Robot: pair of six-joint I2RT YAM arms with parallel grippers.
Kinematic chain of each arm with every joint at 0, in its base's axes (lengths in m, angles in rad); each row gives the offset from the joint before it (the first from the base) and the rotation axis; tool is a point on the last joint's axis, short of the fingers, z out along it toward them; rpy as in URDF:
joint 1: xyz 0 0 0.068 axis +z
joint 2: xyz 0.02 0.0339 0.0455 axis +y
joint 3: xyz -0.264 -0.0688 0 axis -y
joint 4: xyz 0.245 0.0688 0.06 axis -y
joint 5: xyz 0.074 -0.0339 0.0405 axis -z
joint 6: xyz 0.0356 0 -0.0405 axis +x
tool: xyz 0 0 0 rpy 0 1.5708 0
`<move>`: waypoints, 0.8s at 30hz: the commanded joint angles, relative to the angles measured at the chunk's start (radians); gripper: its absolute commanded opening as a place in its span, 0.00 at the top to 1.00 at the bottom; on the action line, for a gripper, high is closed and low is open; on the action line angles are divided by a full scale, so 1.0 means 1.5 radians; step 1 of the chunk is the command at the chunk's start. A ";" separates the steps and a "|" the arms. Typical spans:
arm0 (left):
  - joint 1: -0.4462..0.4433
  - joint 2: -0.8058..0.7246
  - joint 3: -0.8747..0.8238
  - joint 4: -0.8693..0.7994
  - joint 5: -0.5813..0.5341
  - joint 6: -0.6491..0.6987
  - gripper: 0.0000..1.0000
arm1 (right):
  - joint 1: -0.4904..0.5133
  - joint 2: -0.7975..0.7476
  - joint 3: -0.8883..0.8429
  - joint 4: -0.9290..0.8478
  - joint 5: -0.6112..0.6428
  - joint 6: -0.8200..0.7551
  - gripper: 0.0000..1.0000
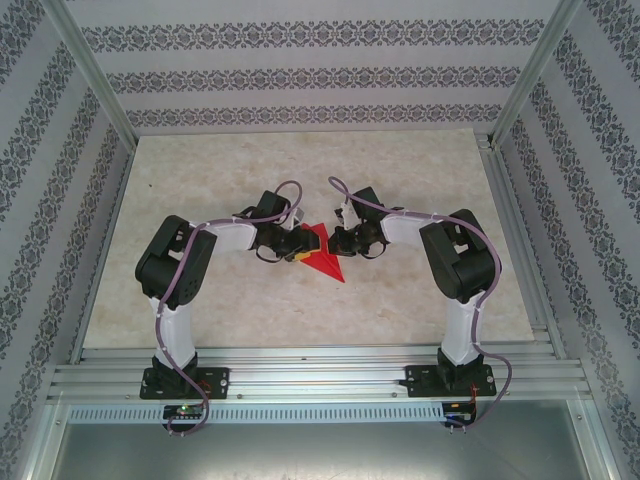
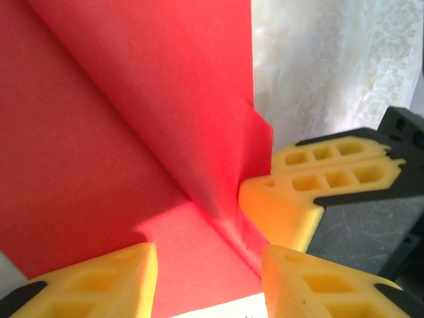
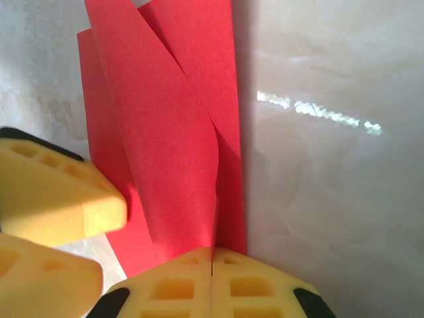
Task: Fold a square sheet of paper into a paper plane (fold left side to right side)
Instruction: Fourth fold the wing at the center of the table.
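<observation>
at the middle of the top view, the red paper plane [image 1: 322, 255] lies on the pale marbled table [image 1: 200, 180], its sharp tip pointing toward the lower right of the frame. the left gripper [image 1: 293, 245] meets it from the left and the right gripper [image 1: 335, 240] from the right, both low over the sheet.

at the bottom of the left wrist view, the left gripper [image 2: 207, 265] stands wide apart, one yellow finger in each lower corner, holding nothing. the paper plane [image 2: 99, 132] lies flat between them and fills the left of the frame, with a raised flap running up from a crease. the right gripper [image 2: 265, 179] comes in from the right edge, its fingers pressed together at the foot of that flap. bare table [image 2: 318, 59] shows at upper right.

at the bottom centre of the right wrist view, the right gripper [image 3: 212, 262] is closed, its two pads meeting in a thin seam pinched on the paper plane [image 3: 165, 132], whose curled flap rises up the frame. the left gripper [image 3: 109, 242] sits at lower left, parted, its upper finger tip touching the red paper. table [image 3: 331, 165] fills the right.
</observation>
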 commanded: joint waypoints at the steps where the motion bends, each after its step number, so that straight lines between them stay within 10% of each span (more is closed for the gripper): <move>1: 0.016 -0.034 0.043 -0.027 -0.026 0.033 0.54 | 0.001 0.048 -0.009 -0.040 0.052 -0.018 0.95; 24: -0.018 0.075 0.100 0.060 0.017 -0.043 0.69 | 0.019 0.052 0.004 -0.052 0.057 -0.021 0.95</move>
